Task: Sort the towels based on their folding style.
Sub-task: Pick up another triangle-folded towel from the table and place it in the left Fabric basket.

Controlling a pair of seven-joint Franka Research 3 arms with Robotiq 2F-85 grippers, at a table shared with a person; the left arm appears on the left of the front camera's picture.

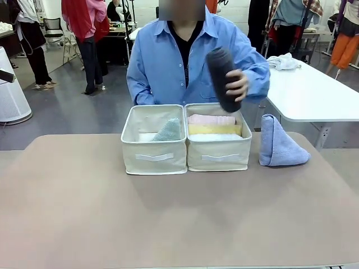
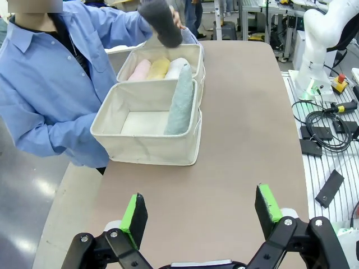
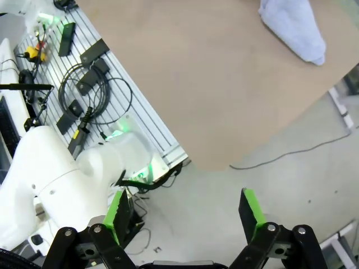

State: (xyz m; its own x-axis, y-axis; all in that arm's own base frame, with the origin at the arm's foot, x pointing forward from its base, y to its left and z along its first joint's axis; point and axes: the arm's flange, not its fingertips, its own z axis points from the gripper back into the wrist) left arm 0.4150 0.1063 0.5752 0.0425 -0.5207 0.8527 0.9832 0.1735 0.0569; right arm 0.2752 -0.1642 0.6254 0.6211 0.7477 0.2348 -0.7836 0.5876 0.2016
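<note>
A person's hand point(image 1: 238, 84) holds a dark grey rolled towel point(image 1: 222, 78) above the right bin point(image 1: 219, 157); the dark grey roll point(image 2: 161, 21) also hangs over that bin in the left wrist view. Pink point(image 1: 211, 119), yellow point(image 1: 215, 129) and white point(image 1: 216, 137) rolled towels lie inside this bin. A grey-green cone towel point(image 1: 168, 130) leans in the left bin point(image 1: 154, 159). A light blue cone towel point(image 1: 277, 143) stands on the table right of the bins, and the same blue towel point(image 3: 294, 25) lies at the top of the right wrist view. My left gripper point(image 2: 200, 214) is open over bare table. My right gripper point(image 3: 185, 210) is open beyond the table's edge.
The brown table point(image 1: 168, 218) has free room in front of the bins. A white table point(image 1: 314, 89) with a whitish rag point(image 1: 283, 61) stands behind at the right. Cables and boxes point(image 2: 322, 129) lie on a rail beside the table, near the other arm's base point(image 2: 328, 33).
</note>
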